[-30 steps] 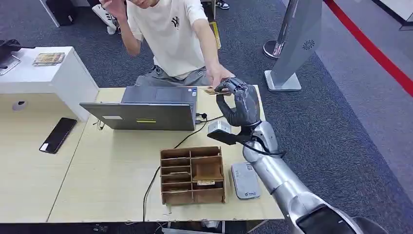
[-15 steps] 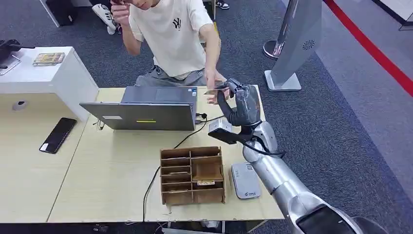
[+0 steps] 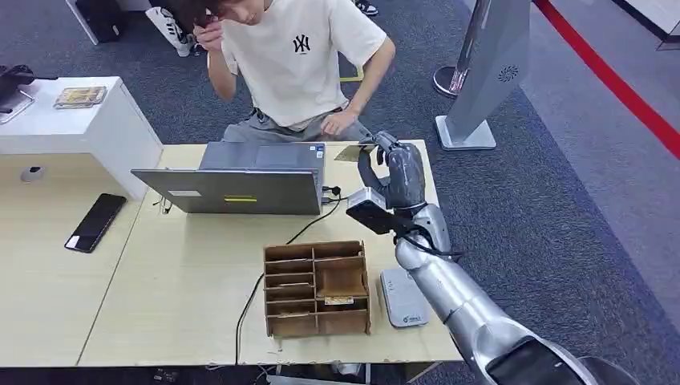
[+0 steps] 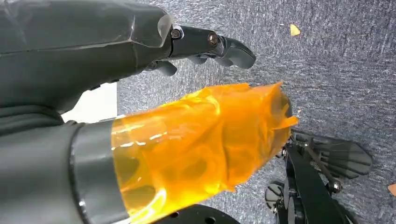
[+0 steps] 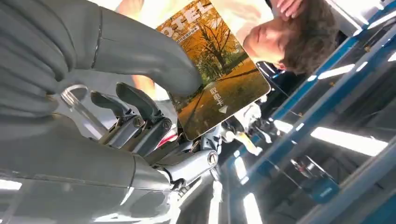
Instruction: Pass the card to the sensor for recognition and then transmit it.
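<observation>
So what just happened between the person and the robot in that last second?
The person let go of the card and drew the hand back to the lap; the robot's right hand now pinches the card alone, raised over the table's far edge. The laptop, cardboard organizer and white reader stayed put.
</observation>
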